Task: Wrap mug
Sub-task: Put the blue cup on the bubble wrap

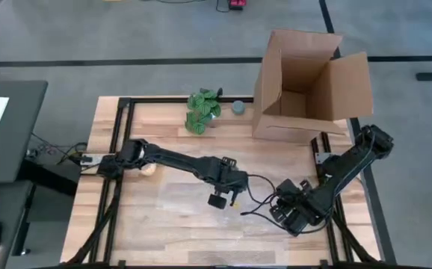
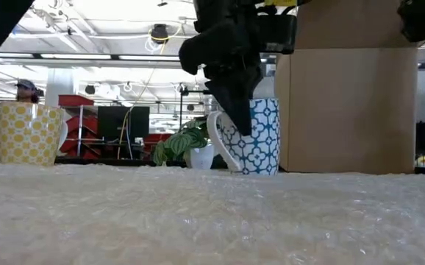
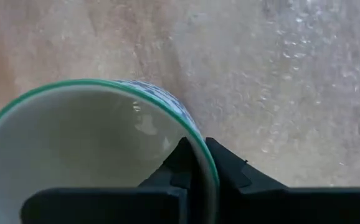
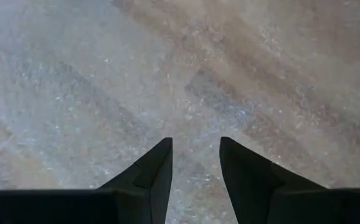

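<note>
The mug (image 2: 255, 137) is white with a blue lattice pattern and a green rim (image 3: 99, 83). It stands upright on a clear sheet of bubble wrap (image 2: 212, 221) at the table's middle. My left gripper (image 1: 217, 199) reaches down onto it from above, shut on its wall, and hides it in the high view. My right gripper (image 4: 195, 168) hovers open over the bubble wrap (image 4: 167, 74) near the table's right front (image 1: 289, 214), with nothing between its fingers. My left gripper has the mug's wall at the rim (image 3: 200, 163), one finger inside the mug and one outside. The fingers (image 2: 236, 103) come from above, pointing down. The mug stays upright with its handle (image 2: 220, 143) off to one side, its base down at the bubble wrap.
A tall open cardboard box (image 1: 306, 82) stands at the far right. A green leafy plant (image 1: 202, 110) and a small grey round object (image 1: 238, 107) sit at the far edge. A yellow patterned mug (image 2: 27, 132) stands by my left arm's base.
</note>
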Tool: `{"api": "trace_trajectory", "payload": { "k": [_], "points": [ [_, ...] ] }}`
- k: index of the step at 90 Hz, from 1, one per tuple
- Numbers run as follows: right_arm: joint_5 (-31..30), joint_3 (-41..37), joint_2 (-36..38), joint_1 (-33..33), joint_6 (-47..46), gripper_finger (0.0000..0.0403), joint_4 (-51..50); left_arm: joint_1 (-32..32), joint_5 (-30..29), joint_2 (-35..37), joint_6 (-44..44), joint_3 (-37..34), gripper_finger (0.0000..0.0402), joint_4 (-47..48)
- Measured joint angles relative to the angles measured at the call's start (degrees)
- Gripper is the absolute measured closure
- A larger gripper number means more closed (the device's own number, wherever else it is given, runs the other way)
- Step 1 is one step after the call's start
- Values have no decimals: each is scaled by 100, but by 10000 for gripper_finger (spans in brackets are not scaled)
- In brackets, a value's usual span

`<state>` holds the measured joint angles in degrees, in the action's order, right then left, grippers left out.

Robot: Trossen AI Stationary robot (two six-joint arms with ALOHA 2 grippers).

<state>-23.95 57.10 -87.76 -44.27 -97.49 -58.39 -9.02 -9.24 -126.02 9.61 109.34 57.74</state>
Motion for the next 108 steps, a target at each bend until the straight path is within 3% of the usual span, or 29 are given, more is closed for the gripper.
{"api": "trace_trajectory", "payload": {
  "k": [17, 43, 75, 108],
  "points": [
    [-176, 0, 1, 2, 0, 280, 10, 72, 65, 102, 66, -8, 382, 145],
    [-187, 0, 1, 96, 40, 280, 15, 103, 766, 137, 124, 216, 390, 261],
    [-188, 0, 1, 92, 44, 280, 52, 179, 759, 116, 26, 179, 385, 102],
    [-198, 0, 3, 92, 50, 280, 42, 170, 810, 116, 43, 179, 343, 379]
  ]
}}
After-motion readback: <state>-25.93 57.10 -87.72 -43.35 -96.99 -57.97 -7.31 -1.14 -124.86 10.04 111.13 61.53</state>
